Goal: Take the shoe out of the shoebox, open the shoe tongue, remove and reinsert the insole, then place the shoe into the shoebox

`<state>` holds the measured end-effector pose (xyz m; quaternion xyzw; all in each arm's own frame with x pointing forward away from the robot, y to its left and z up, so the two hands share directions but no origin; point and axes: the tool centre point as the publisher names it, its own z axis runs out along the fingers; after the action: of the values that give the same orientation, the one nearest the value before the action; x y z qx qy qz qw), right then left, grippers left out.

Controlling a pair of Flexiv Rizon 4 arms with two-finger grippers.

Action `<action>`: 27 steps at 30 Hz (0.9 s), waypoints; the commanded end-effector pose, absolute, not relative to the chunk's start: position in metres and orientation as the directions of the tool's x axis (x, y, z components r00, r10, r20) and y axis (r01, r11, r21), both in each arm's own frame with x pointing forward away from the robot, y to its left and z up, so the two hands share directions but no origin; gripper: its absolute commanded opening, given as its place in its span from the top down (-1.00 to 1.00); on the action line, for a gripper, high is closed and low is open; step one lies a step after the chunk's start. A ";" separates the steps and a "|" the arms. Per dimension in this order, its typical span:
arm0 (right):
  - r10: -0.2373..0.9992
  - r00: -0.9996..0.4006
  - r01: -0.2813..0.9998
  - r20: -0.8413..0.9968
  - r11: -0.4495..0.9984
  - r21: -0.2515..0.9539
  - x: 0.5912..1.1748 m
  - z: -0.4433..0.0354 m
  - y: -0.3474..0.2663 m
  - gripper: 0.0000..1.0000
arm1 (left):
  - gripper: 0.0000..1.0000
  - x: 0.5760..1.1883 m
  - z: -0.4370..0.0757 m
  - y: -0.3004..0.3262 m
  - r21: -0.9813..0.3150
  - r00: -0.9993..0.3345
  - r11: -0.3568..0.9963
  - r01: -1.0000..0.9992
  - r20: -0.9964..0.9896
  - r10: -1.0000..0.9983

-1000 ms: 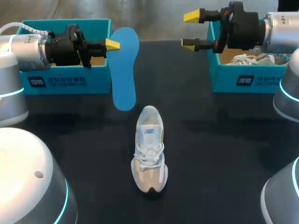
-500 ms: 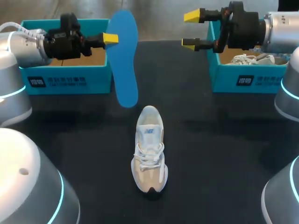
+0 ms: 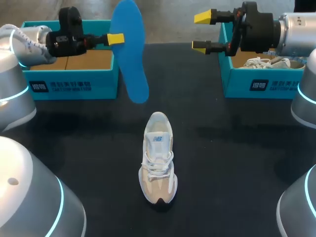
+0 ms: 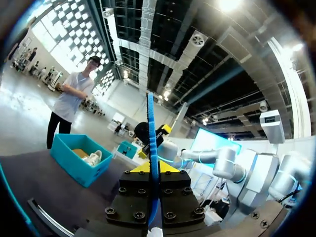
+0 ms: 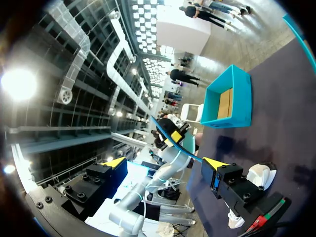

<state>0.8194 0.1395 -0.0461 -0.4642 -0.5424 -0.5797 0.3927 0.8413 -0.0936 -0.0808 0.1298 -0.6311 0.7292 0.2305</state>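
A white and beige shoe (image 3: 158, 158) lies in the middle of the black table (image 3: 232, 163), toe toward the front. My left gripper (image 3: 116, 39) is shut on the edge of a blue insole (image 3: 131, 49), which hangs in the air beside the empty left shoebox (image 3: 69, 74). In the left wrist view the insole (image 4: 150, 133) stands edge-on between the fingers of that gripper (image 4: 151, 168). My right gripper (image 3: 203, 32) is open and empty, in the air next to the right shoebox (image 3: 256, 84). From the right wrist, the gripper (image 5: 165, 163) has its tips wide apart and the shoe (image 5: 259, 175) below.
The right shoebox holds another white shoe (image 3: 266, 62). The left shoebox (image 5: 228, 101) shows only its cardboard floor. Both boxes stand at the table's back edge, with the shoe alone between them and the front.
My left arm has lifted the insole higher, and its lower end has swung a little to the right. The right arm and the shoe have not moved.
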 end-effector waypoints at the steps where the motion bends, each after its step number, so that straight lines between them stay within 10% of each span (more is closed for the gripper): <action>1: 0.049 -0.260 0.959 0.964 -0.104 0.264 0.820 -0.046 0.142 -1.00 | 1.00 0.850 -0.084 -0.100 -0.941 -0.938 -0.145 -0.306 0.271 0.218; 27: 0.049 -0.260 0.959 0.964 -0.104 0.264 0.820 -0.046 0.142 -1.00 | 1.00 0.845 -0.082 -0.106 -0.859 -0.839 -0.332 0.391 -0.480 0.255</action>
<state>0.8198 0.1393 -0.0463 -0.4635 -0.5426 -0.5800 0.3929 0.8411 -0.1044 -0.0771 -0.2432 -0.5889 0.7703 -0.0269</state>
